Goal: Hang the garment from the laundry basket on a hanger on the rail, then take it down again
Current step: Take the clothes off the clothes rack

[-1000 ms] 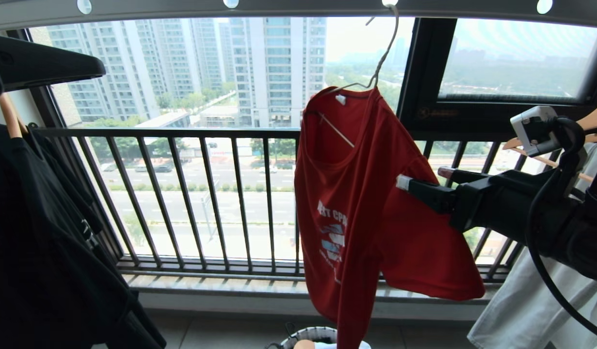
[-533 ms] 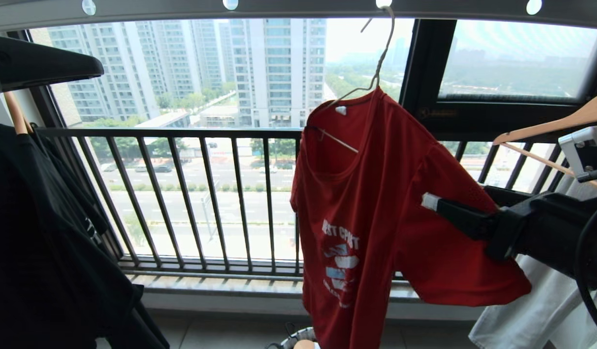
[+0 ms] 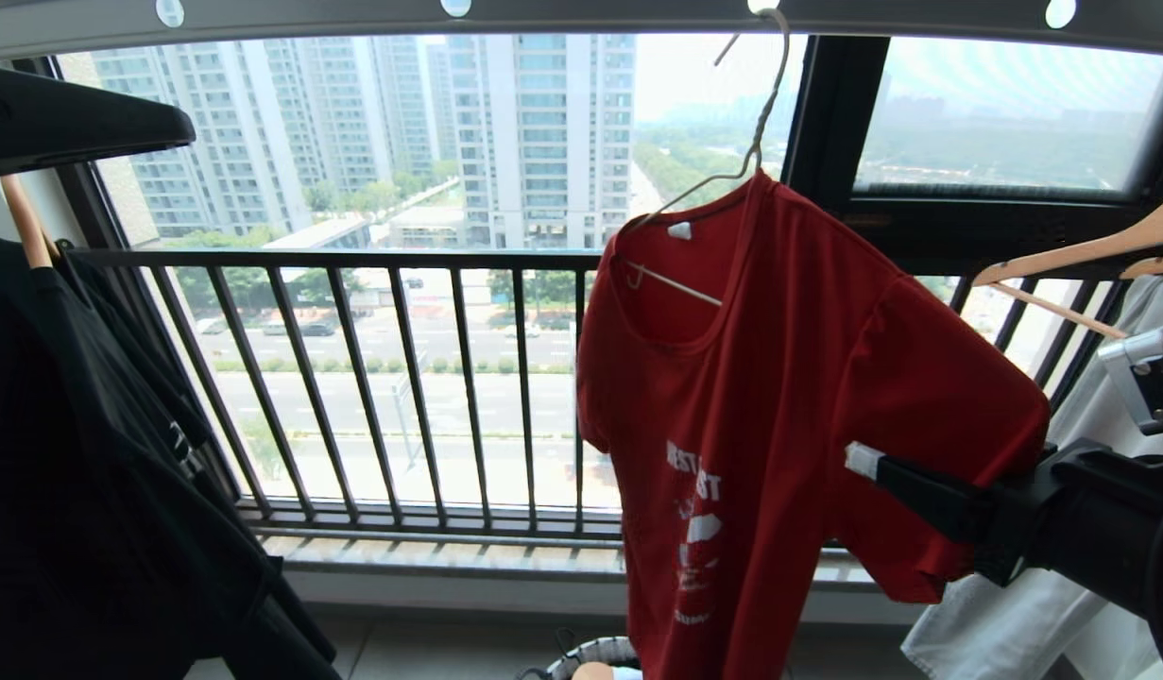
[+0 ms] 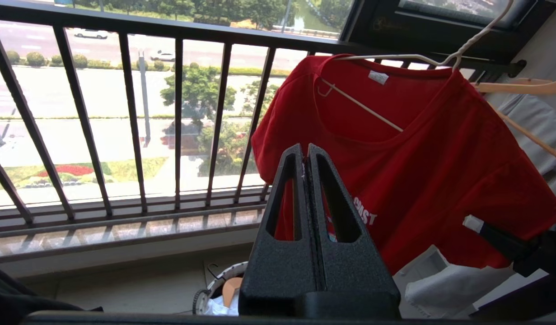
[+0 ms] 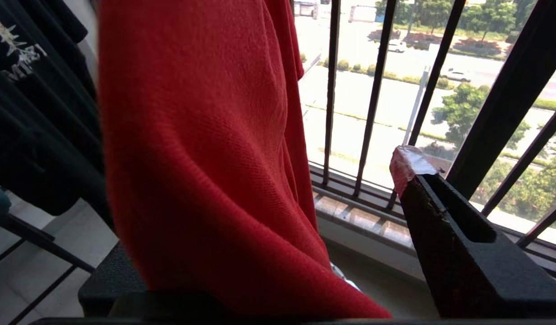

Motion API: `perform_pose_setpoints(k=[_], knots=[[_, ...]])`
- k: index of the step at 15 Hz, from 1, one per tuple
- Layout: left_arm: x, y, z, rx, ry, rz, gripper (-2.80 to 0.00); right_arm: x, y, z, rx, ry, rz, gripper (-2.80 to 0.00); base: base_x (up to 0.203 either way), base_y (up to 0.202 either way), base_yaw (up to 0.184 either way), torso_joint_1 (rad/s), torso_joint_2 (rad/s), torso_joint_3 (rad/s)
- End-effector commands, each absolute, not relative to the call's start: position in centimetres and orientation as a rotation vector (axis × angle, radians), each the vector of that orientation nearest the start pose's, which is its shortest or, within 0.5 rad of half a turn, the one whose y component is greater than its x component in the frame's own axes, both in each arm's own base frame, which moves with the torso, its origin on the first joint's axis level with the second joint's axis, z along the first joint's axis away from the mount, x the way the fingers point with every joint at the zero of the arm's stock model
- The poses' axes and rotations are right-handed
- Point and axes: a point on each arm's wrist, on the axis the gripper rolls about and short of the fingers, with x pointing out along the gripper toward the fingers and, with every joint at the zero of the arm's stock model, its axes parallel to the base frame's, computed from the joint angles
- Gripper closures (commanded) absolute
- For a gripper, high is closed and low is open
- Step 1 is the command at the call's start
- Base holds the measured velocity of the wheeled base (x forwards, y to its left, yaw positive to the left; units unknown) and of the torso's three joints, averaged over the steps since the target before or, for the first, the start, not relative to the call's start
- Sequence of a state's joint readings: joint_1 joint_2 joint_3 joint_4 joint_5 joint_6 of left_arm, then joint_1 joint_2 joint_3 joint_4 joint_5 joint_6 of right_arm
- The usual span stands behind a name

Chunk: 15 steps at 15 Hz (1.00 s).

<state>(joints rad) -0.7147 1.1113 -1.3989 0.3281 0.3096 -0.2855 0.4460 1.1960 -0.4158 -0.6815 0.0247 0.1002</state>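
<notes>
Your red T-shirt (image 3: 789,397) hangs on the wire hanger (image 3: 746,156); chest print partly reads "CAST". Right tool (image 5: 278,234) spread around its sleeve; left tool (image 4: 308,155) pressed together, empty.

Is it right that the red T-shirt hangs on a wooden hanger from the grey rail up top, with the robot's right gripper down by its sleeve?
Not quite. The red T-shirt hangs on a thin white wire hanger, not a wooden one; the head view shows its hook over the grey rail. The rest holds: the right gripper is down by the sleeve.
</notes>
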Motion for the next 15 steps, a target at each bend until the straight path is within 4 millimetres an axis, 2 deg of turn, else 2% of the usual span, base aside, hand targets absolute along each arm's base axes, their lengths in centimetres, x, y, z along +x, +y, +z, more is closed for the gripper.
perform_pose_setpoints(k=[1, 10, 15], knots=[[9.0, -6.9, 38.7, -0.264, 0.091, -0.394, 0.0, 15.3, 7.4, 19.8, 0.077, 0.127, 0.465, 0.0, 0.0, 0.0, 0.0, 0.0, 0.0, 0.0], [8.9, -6.8, 38.7, -0.265, 0.089, -0.396, 0.0, 14.2, 6.9, 17.8, 0.062, 0.189, 0.461, 0.0, 0.0, 0.0, 0.0, 0.0, 0.0, 0.0], [8.9, -6.8, 38.8, -0.266, 0.088, -0.396, 0.0, 14.9, 7.2, 15.5, 0.036, 0.307, 0.453, 0.0, 0.0, 0.0, 0.0, 0.0, 0.0, 0.0]])
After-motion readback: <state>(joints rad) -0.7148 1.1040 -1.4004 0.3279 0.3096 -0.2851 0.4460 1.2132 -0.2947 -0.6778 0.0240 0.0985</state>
